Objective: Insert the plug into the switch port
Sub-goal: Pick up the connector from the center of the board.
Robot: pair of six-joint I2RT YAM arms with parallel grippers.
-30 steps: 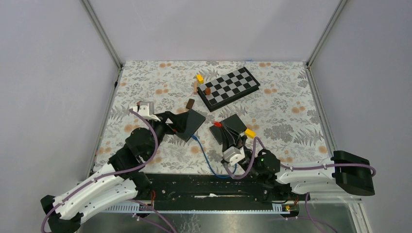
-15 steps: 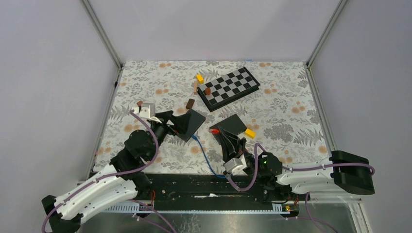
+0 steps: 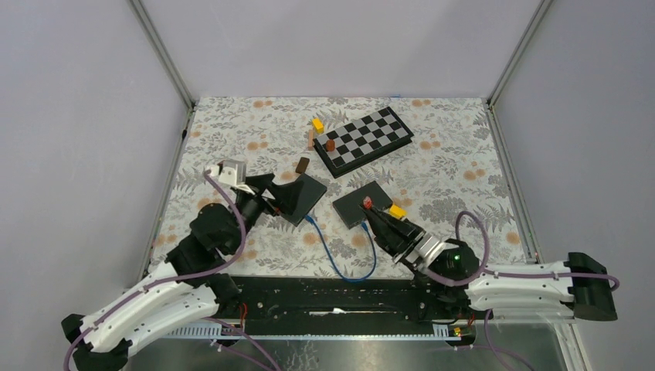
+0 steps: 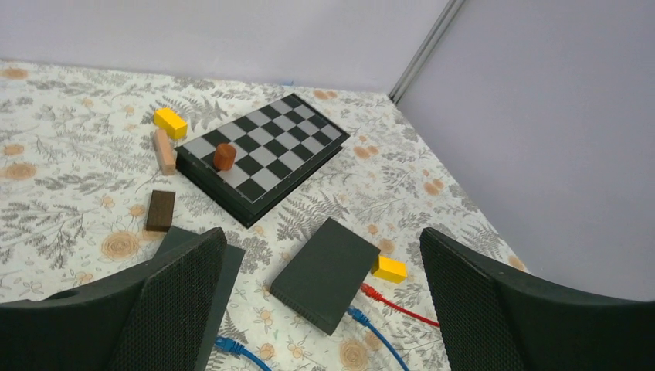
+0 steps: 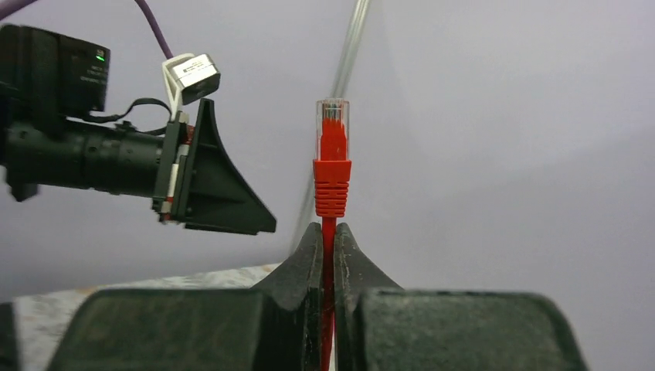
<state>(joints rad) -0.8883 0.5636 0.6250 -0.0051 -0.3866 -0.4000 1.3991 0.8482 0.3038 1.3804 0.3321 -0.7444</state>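
Chessboard (image 3: 367, 141) on floral cloth (image 3: 232, 131), brown cylinder (image 3: 330, 144) on it; yellow block (image 3: 317, 124), tan block (image 3: 310, 139) just beside; dark block (image 3: 302, 165) nearer.

The floral table (image 3: 456, 154) bears a chessboard (image 3: 367, 141), switch (image 3: 361, 203), blue cable (image 3: 320, 243) and yellow block (image 3: 397, 210).

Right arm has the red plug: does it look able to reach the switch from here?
Probably yes. The right gripper holds the red plug high above the switch, with nothing between; the yellow block lies beside.
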